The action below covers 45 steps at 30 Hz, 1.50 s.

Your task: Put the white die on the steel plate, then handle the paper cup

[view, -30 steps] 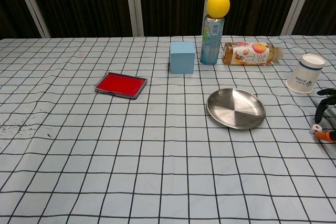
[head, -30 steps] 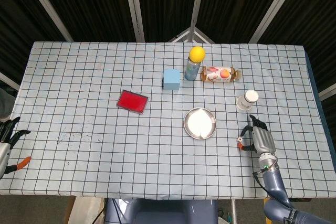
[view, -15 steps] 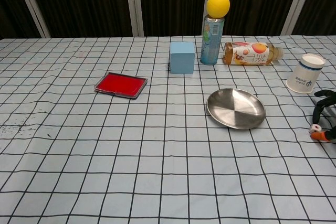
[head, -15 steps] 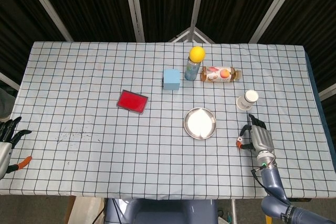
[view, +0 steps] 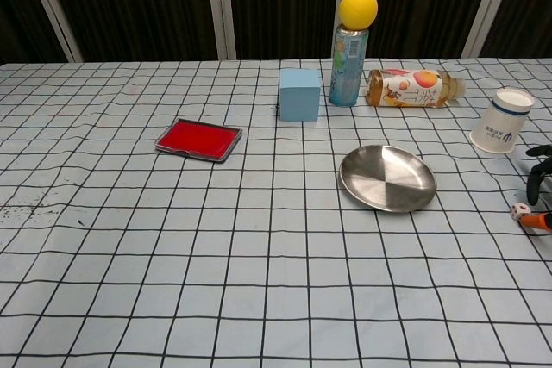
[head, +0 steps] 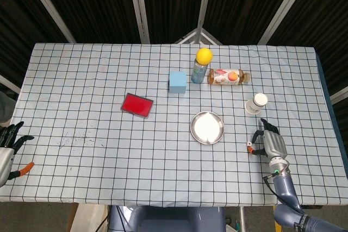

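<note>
A: Has anything shifted in the last second?

B: Only slightly. The right hand (head: 270, 143) has drifted a touch to the right over the worktop's (head: 81, 80) near right part, so less of it shows at the chest view's edge. The white die (view: 520, 210) now sits more clearly exposed just beside its orange thumb tip.

A: Is it holding the die?

B: I cannot tell. The fingers (view: 538, 171) are curled down over it and the thumb tip is right beside the die, but actual contact is too small to make out.

A: And the other things?

B: The steel plate (head: 206, 127) lies bare, left of the die. The paper cup (head: 256, 103) stands upside down beyond the right hand. The left hand (head: 7, 145) is at the near left edge, fingers spread, holding nothing.
</note>
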{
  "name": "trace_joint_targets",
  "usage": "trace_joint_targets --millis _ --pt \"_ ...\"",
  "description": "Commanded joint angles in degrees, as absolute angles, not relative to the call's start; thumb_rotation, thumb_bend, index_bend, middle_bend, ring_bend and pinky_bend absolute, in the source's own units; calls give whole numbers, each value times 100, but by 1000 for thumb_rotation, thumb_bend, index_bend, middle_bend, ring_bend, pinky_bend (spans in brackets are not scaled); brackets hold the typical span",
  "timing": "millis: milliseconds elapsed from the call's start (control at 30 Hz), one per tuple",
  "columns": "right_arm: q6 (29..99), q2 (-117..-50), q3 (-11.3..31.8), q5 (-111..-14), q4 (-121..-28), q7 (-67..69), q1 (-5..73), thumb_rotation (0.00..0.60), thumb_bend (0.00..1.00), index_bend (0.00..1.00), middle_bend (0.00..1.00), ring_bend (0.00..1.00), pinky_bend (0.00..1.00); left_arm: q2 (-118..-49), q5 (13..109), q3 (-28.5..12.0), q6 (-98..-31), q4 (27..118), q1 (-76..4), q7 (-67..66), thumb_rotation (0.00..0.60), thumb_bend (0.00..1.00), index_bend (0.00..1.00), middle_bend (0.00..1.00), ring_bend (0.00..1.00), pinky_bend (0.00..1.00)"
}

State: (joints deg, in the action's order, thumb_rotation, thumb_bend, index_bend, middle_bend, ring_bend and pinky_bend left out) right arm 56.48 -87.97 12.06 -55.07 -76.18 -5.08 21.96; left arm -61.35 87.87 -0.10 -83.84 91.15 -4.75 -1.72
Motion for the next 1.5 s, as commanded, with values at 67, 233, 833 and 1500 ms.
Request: trace_joint_targets --millis 67,233,833,1500 --pt "5655 -8798 1200 -5547 -7623 -457 2190 600 273 661 78 54 0 -6131 8790 -8 -8384 9114 -475 -166 600 294 276 0 0 24" --pt "5736 -8778 1197 -5605 -7673 -511 2196 600 274 661 78 54 0 -6125 8781 -7 -8378 9117 -476 -154 600 293 276 0 0 24" --pt "5576 -8795 1177 -5506 -7653 -641 2308 600 275 517 78 54 0 -6119 8778 -5 -8381 9117 -476 -149 600 293 278 0 0 24" --pt "5486 -8813 1170 -5354 -7566 -682 2346 600 329 649 78 54 0 -6141 8791 8 -8380 9127 -477 -227 600 293 286 0 0 24"
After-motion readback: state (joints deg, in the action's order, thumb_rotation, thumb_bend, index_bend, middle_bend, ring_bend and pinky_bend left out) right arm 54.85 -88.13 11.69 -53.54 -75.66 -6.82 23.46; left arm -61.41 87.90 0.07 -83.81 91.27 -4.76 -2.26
